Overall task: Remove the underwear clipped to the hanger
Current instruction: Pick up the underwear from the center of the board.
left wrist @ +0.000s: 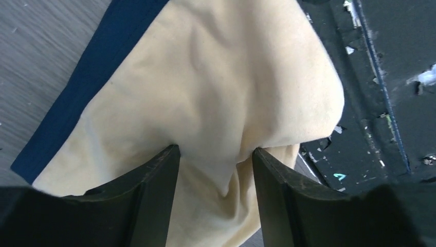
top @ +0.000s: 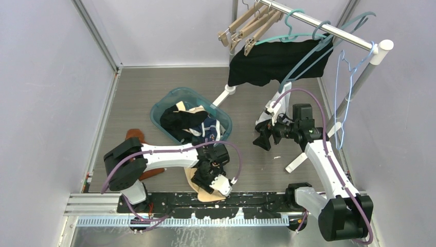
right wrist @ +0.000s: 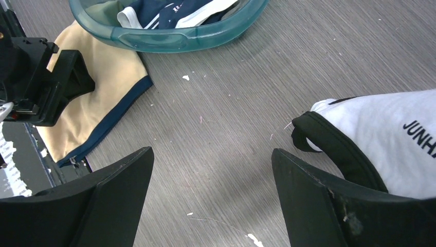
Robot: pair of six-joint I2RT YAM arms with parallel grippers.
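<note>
A black garment hangs from a teal hanger on the rail at the back right. My left gripper is low at the table's front edge. In the left wrist view it is open, its fingertips pressed into beige underwear with a navy band, and cloth bunches between the jaws. My right gripper is open and empty above bare table. White underwear with a black waistband hangs just to its right, and also shows in the top view.
A teal basket full of underwear stands mid-table, and shows in the right wrist view. A brown cloth lies at the left. Wooden hangers and a blue wire hanger hang on the rail. The rack's white feet rest on the table.
</note>
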